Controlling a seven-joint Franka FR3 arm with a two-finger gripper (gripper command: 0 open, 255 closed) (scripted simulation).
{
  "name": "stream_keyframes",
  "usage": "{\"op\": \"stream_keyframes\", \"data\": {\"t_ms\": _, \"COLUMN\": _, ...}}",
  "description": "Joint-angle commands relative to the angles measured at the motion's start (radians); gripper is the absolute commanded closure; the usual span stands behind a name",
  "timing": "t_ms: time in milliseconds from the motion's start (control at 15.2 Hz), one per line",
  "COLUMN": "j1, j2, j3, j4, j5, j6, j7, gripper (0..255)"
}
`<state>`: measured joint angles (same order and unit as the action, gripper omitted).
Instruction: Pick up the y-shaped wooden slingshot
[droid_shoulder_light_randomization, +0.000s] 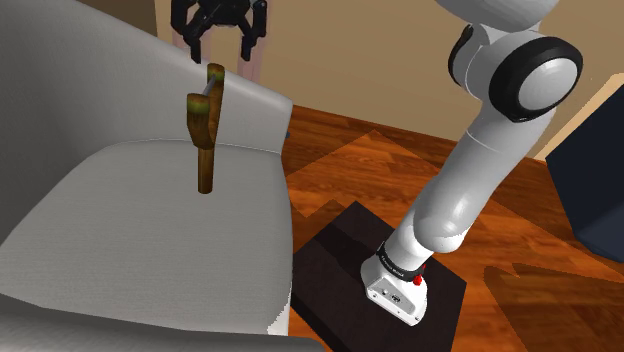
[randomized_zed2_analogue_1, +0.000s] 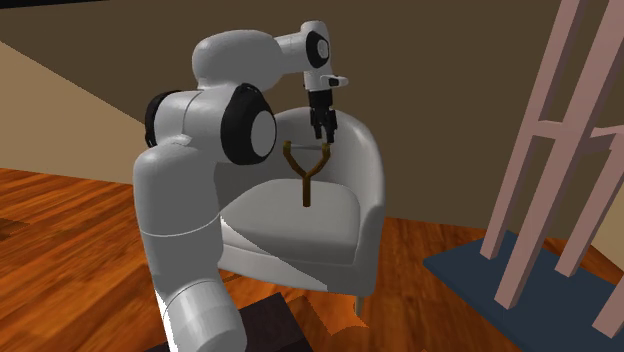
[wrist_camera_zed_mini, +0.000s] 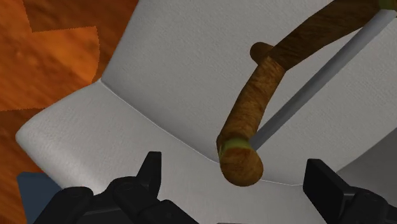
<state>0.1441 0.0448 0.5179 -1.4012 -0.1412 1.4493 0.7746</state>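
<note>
Pale grey armchair (droid_shoulder_light_randomization: 120, 240), the white arm (droid_shoulder_light_randomization: 470, 190) reaching over it, a brown wooden slingshot (droid_shoulder_light_randomization: 205, 130) upright on the seat.
The slingshot stands handle-down on the cushion with its forks raised beside the backrest; whether it leans on the backrest I cannot tell. The black gripper (droid_shoulder_light_randomization: 222, 45) hangs just above the forks, its fingers spread and gripping nothing. In the wrist view one green-banded fork tip (wrist_camera_zed_mini: 240, 159) lies between them, untouched. The approach seems nearly done. What remains is a straight descent with that fork centred, closing only once both fingers flank the wood, since a sideways nudge would likely topple it.
</note>
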Motion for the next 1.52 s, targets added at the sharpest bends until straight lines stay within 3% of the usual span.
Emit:
{"op": "stream_keyframes", "data": {"t_ms": 0, "j1": 0.006, "j2": 0.013, "j3": 0.005, "j4": 0.002, "j5": -0.008, "j6": 0.008, "j7": 0.013, "gripper": 0}}
{"op": "stream_keyframes", "data": {"t_ms": 462, "j1": -0.004, "j2": -0.022, "j3": -0.002, "j4": -0.115, "j5": 0.011, "j6": 0.095, "j7": 0.010, "gripper": 0}}
{"op": "stream_keyframes", "data": {"t_ms": 528, "j1": -0.003, "j2": -0.023, "j3": -0.002, "j4": -0.117, "j5": 0.012, "j6": 0.096, "j7": 0.011, "gripper": 255}}
{"op": "stream_keyframes", "data": {"t_ms": 1122, "j1": -0.004, "j2": -0.022, "j3": -0.002, "j4": -0.115, "j5": 0.011, "j6": 0.095, "j7": 0.010, "gripper": 255}}
{"op": "stream_keyframes", "data": {"t_ms": 1452, "j1": 0.005, "j2": 0.009, "j3": 0.004, "j4": -0.011, "j5": -0.005, "j6": 0.017, "j7": 0.012, "gripper": 255}}
